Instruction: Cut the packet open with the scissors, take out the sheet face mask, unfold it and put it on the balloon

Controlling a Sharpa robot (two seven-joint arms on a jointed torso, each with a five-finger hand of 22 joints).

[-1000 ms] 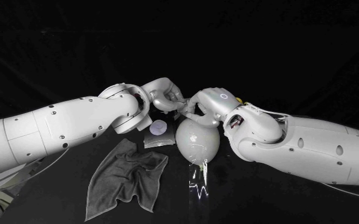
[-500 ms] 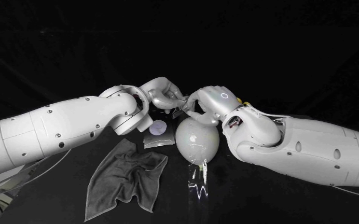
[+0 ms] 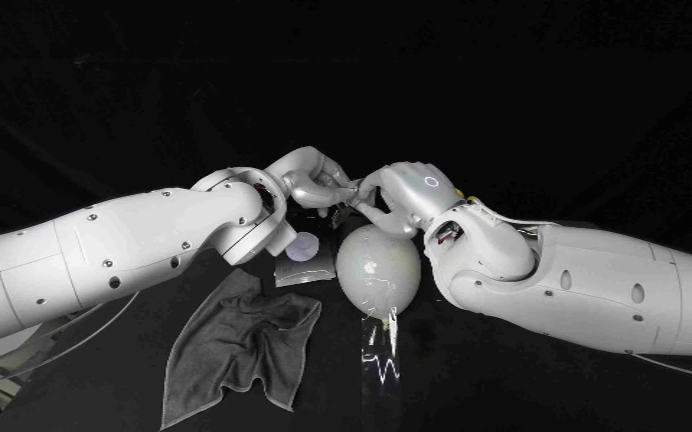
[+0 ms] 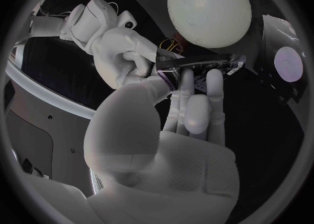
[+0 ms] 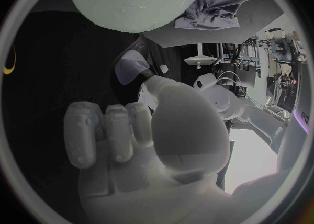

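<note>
Holding the dark printed packet over the far end of the balloon, your left hand and right hand each pinch it in their fingers. Peel its layers apart slowly and evenly, clear of the packet lying on the surface.

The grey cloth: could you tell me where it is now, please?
In the head view the grey cloth lies crumpled on the black table on the robot's left side, beside the balloon and the silver packet.
</note>
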